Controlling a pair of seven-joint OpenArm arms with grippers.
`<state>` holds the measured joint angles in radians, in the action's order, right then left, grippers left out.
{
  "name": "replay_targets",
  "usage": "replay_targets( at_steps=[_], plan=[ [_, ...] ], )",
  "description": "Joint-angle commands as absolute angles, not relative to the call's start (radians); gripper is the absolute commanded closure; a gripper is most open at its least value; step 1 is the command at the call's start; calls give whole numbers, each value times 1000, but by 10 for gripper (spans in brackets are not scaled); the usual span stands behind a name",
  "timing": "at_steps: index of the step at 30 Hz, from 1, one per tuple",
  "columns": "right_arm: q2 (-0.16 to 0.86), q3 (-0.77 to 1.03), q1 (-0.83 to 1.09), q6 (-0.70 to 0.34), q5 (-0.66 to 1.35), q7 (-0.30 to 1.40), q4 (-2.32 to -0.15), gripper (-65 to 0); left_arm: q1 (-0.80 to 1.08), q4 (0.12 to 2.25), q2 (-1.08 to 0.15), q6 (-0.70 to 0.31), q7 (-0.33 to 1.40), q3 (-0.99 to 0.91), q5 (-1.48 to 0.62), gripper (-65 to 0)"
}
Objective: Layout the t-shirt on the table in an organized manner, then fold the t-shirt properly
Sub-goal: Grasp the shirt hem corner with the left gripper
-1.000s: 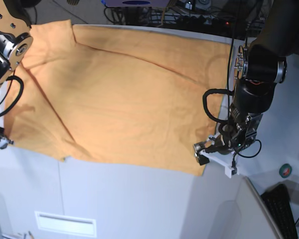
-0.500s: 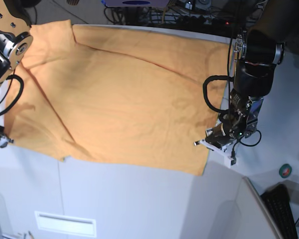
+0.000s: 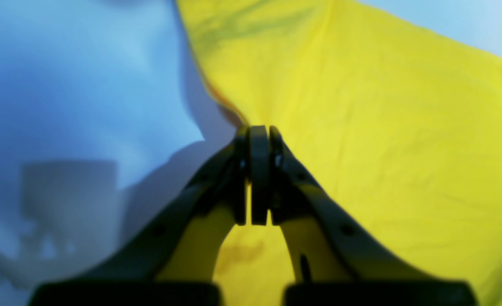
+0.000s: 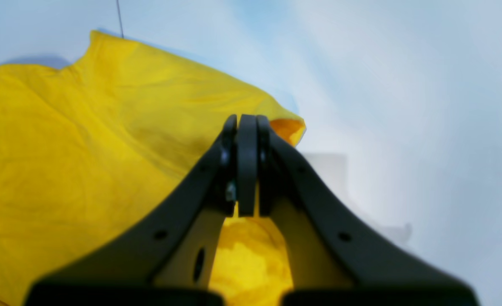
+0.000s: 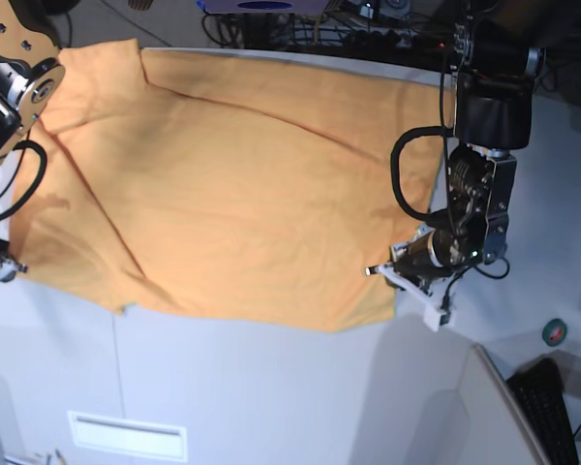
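**Both hands pinched on the orange t-shirt**

White-grey counter (image 5: pixel 271 387) underneath, cables and clutter along the far edge. Spread across most of it, the t-shirt (image 5: pixel 232 184), light orange, fairly flat with a long crease running from the far left toward the near middle. Left hand (image 3: pixel 253 140) down at the shirt's near right corner, fingers (image 3: pixel 259 178) pressed together right at the fabric's edge, cloth rising into the tips in the wrist view: pinching the shirt. Same hand in the base view at the right (image 5: pixel 397 273), arm standing nearly upright above it. Right hand (image 4: pixel 246 127) over on the left side, fingers likewise shut tight, yellow-orange cloth bunched beneath and a folded corner just past the tips, gripping the shirt's edge. Near right, beyond the counter, a small green roll (image 5: pixel 555 331) and a dark keyboard (image 5: pixel 547 407).
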<state>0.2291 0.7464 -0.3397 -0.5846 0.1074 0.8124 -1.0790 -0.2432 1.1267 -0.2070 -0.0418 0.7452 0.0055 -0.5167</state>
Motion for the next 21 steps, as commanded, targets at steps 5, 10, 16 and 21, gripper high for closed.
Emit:
replay_targets(
  at_steps=[5,10,16,21],
  plan=[
    [251,745,-366,-587,119,791,-1099,0,-140,1354,-219,-18,846,-67,-510,0],
    [248,745,-366,-587,119,791,-1099,0,-33,1452,-217,-16,908,-99,-509,0],
    [248,745,-366,-587,119,791,-1099,0,47,1455,-222,-16,908,-107,-509,0],
    [249,745,-366,-587,119,791,-1099,0,99,1517,-222,-16,908,-108,-509,-186]
  ],
)
